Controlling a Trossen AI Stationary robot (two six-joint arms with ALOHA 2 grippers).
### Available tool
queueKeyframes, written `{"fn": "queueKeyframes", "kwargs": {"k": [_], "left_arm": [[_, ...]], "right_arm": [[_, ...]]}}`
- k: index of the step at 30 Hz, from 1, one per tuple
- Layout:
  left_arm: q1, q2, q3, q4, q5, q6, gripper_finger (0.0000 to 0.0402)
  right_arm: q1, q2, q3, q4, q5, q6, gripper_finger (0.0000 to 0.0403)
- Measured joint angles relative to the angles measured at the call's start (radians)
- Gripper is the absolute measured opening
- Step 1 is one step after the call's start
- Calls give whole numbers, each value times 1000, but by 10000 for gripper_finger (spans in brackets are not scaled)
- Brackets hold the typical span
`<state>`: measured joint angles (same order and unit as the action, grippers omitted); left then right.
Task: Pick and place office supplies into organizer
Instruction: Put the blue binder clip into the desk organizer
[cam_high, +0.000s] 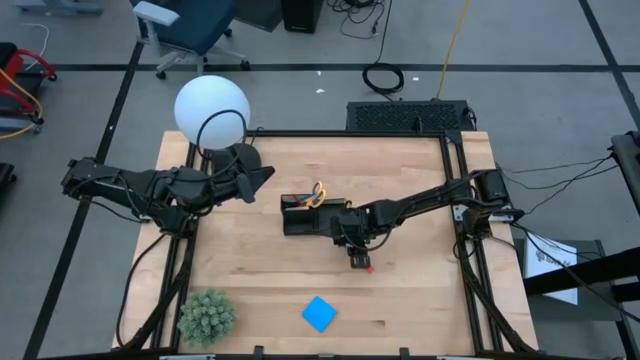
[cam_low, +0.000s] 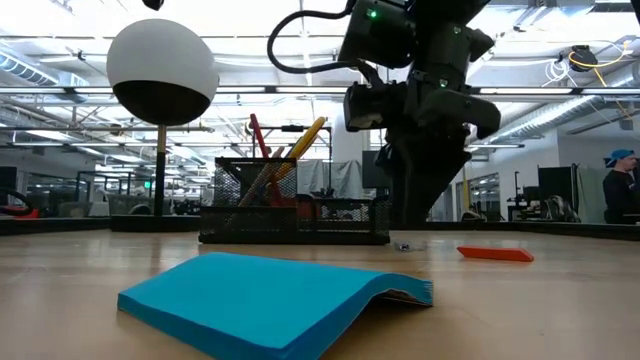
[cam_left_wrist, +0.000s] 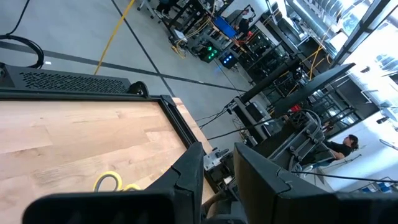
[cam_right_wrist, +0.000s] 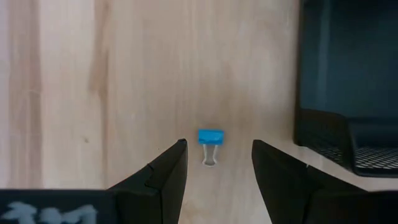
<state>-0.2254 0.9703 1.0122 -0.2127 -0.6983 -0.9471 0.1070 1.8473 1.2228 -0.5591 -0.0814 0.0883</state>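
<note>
The black mesh organizer (cam_high: 305, 216) stands mid-table with yellow-handled scissors (cam_low: 300, 140) and a red pen (cam_low: 258, 140) upright in it. My right gripper (cam_right_wrist: 217, 171) points down beside the organizer, open, with a small blue binder clip (cam_right_wrist: 210, 138) lying flat on the wood between and just beyond its fingertips, untouched. An orange-red eraser (cam_high: 368, 266) lies just nearer than that gripper. The blue note pad (cam_high: 319, 313) lies flat near the front edge. My left gripper (cam_high: 262, 176) hovers at the left by the lamp, open and holding nothing.
A white globe lamp (cam_high: 211, 110) stands at the far left, and a green spiky plant (cam_high: 206, 316) at the near left corner. A black frame (cam_high: 455, 190) edges the table. Bare wood lies between the organizer and the note pad.
</note>
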Motion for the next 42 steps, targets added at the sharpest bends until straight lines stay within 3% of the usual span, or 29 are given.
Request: {"fn": "queueKeyframes", "kwargs": {"k": [42], "left_arm": [[0, 0, 0, 0, 0, 0, 81]], "right_arm": [[0, 52, 26, -26, -25, 23, 169]]}}
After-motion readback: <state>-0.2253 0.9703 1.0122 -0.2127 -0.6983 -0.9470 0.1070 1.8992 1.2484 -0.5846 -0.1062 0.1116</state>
